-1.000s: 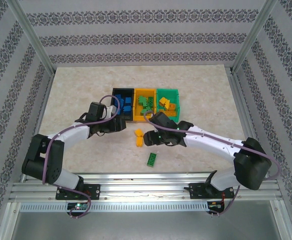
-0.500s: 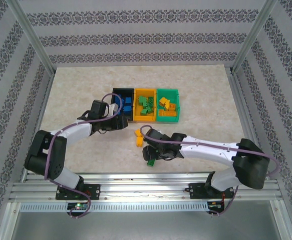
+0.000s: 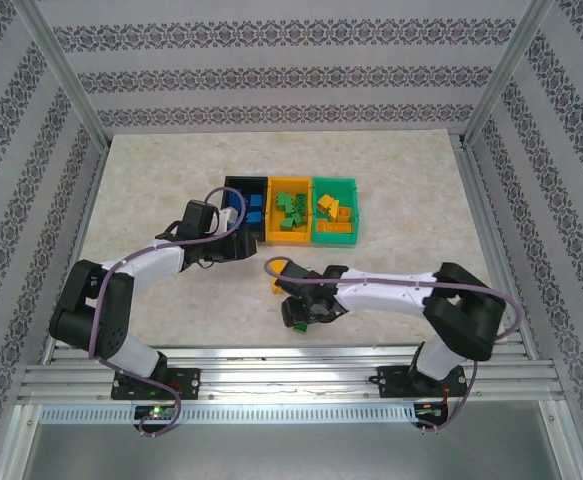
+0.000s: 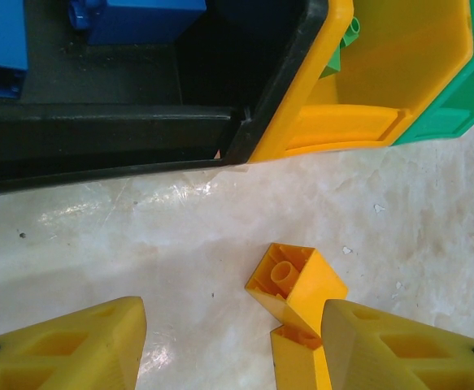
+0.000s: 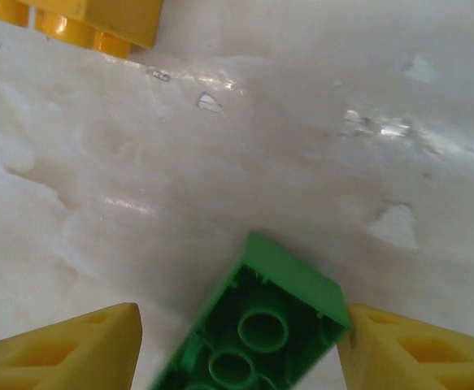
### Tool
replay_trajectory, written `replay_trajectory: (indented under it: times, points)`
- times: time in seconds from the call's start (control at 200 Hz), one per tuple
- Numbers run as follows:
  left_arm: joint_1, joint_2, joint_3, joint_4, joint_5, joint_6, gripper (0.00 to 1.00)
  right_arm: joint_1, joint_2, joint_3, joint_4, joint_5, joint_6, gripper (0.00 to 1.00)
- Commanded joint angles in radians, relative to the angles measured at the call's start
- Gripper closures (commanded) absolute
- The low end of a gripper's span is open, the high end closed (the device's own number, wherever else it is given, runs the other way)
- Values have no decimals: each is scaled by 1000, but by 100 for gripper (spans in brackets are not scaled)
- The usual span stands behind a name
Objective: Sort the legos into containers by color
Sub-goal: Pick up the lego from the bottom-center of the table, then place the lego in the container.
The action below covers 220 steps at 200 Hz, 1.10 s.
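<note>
Three containers stand in a row: black (image 3: 229, 190) holding blue legos (image 3: 255, 212), orange (image 3: 291, 183) holding green legos (image 3: 291, 212), green (image 3: 334, 183) holding orange legos (image 3: 331, 207). A green lego (image 5: 261, 333) lies hollow side up between the fingers of my right gripper (image 5: 237, 349), which is open; the right finger is at the brick's corner, the left finger stands apart. In the top view that gripper (image 3: 296, 312) covers most of the green lego (image 3: 299, 326). My left gripper (image 4: 232, 349) is open just before the black container (image 4: 106, 138), with two orange legos (image 4: 297, 284) by its right finger.
The loose orange legos (image 3: 275, 285) lie on the marble tabletop between the containers and my right arm. In the left wrist view the orange container (image 4: 383, 73) and green container (image 4: 456, 106) sit beyond. The metal frame rail (image 3: 291, 365) runs along the near edge.
My right arm has swung from beside the containers toward the near edge and come down over the green lego. The left arm has hardly moved.
</note>
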Motion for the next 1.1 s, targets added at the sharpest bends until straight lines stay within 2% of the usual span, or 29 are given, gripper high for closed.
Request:
replay_trajectory:
  times: [0.0, 0.05, 0.135, 0.25, 0.67, 1.094]
  points:
    - [-11, 3, 23, 31, -1, 9, 41, 24, 60, 62, -36, -24, -38, 37]
    - [-12, 3, 21, 25, -2, 16, 41, 27, 78, 78, -45, -25, -47, 41]
    - [-11, 1, 22, 15, -8, 26, 41, 31, 95, 95, -52, -23, -58, 57]
    - [-13, 3, 21, 17, -7, 29, 41, 31, 99, 100, -58, -20, -58, 63]
    - [-12, 26, 38, 30, 2, 27, 41, 4, 63, 75, -99, 107, -50, 60]
    - [-12, -7, 65, -39, -29, 50, 41, -240, -65, 72, -49, 128, -227, 61]
